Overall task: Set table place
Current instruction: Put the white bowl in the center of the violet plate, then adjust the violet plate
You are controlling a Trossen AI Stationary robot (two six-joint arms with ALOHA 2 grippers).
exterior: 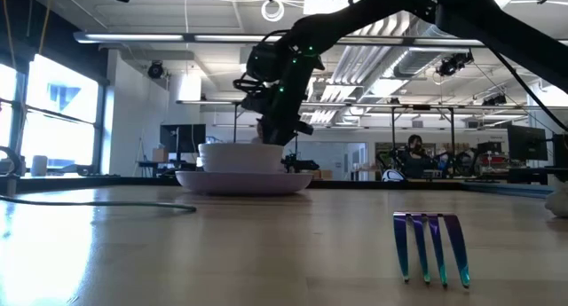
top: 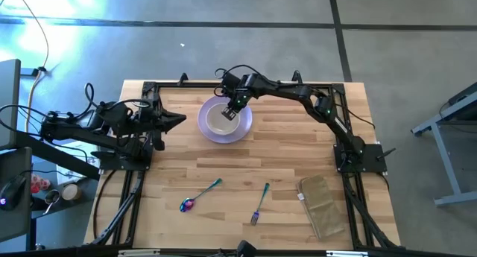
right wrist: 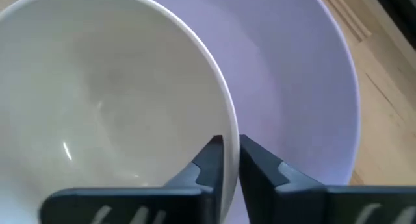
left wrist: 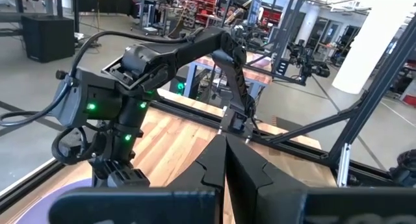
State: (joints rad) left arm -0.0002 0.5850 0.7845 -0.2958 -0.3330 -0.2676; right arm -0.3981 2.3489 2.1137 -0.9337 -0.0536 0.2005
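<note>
A cream bowl [top: 220, 120] sits inside a round lavender plate [top: 242, 130] at the far middle of the wooden table [top: 246, 167]. In the low view the bowl [exterior: 238, 155] rests on the plate [exterior: 244, 181]. My right gripper [top: 235, 109] is above the bowl's far right rim and shut on it. My left gripper [top: 179, 121] waits shut and empty to the left of the plate. A teal-handled fork [top: 260, 205] and an iridescent spoon [top: 200, 195] lie flat near the front edge. My right gripper holds the bowl's rim [right wrist: 227, 130], with one finger [right wrist: 205, 162] inside the bowl and the other [right wrist: 260, 165] outside it, over the plate. The fingers come from above, pointing down. The bowl stands upright with its base on the plate.
A tan folded cloth [top: 322, 205] lies at the front right. The black metal frame [top: 149, 89] edges the table, and the arm bases stand at its left and right. In the low view the fork's tines [exterior: 432, 244] lie close to the camera.
</note>
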